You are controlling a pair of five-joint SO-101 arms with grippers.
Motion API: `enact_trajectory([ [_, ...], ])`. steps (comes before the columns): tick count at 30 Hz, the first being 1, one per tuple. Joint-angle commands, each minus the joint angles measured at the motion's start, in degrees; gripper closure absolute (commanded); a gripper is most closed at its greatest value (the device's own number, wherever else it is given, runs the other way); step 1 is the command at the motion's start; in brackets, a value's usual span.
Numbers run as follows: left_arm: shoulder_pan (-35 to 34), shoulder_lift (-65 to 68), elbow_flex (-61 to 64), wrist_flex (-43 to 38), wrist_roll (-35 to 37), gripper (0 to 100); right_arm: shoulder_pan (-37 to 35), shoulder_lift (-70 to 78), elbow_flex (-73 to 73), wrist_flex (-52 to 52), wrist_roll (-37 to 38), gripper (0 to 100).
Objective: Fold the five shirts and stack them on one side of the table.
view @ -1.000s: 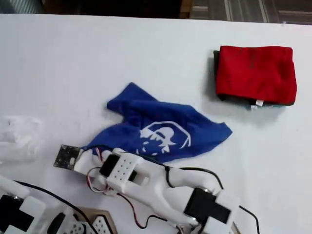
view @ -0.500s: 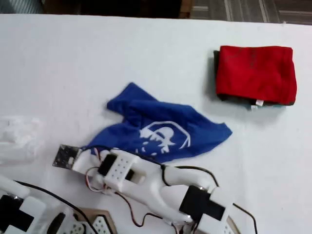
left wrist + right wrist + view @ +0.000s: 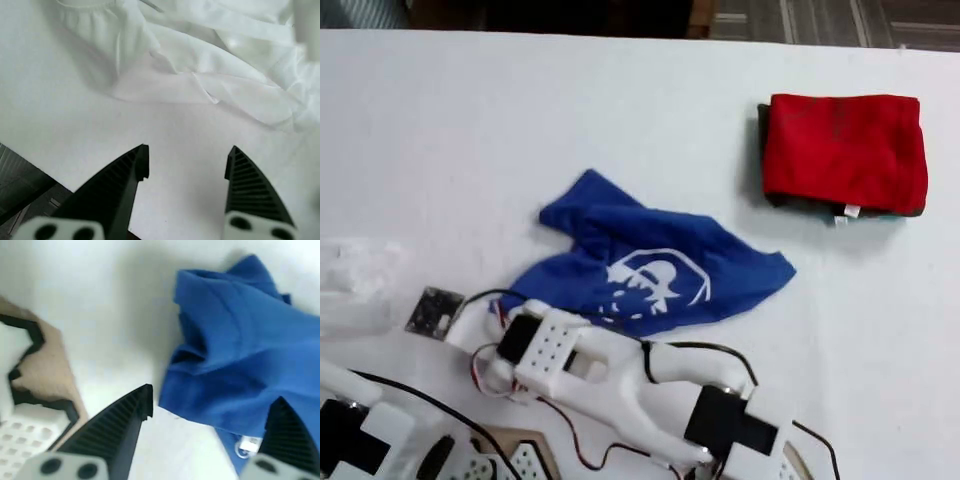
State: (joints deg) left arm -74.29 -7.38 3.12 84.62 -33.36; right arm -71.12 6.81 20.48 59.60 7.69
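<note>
Lying crumpled and unfolded at mid-table: blue shirt, white print face up, one corner peaked away from the arms. Landmark for all entries below.

Item: red shirt. Folded square, well apart from the blue shirt on its far-right side. It tops a stack whose darker layers show at the edges. Judged to be the finished pile, kept to one side as the task asks.

Item: white shirt. Rumpled heap, well apart from the blue shirt on its left, at the table edge. Not yet folded.

Item: right arm. Stretched low along the near side of the blue shirt, wrist toward the shirt's near-left hem. Right gripper has its fingers spread wide, holding nothing, the hem and its sewn label lying ahead between them. Judged to be placed there so an edge can be pinched and drawn flat before folding.

Item: left gripper. Fingers wide apart, empty, hanging above bare table just short of the white shirt's folds, far left of the blue shirt.

Progress, as judged: stack begun; two loose shirts outstanding.
</note>
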Motion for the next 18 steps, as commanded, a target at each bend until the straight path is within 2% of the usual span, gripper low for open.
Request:
enact_trajectory([
  [1, -0.7, -2.6, -0.2, -0.6, -0.3, 74, -1.9, 1.2, -2.5, 0.0, -0.4, 64.2],
  [8, -1.4, -2.7, -0.3, -0.5, -0.4, 74, -0.5, 9.2, -2.7, -2.8, -0.4, 64.2],
  [18, -1.9, -2.7, -0.7, -0.7, -0.4, 74, 1.5, 9.7, -5.6, -1.4, -0.4, 64.2],
])
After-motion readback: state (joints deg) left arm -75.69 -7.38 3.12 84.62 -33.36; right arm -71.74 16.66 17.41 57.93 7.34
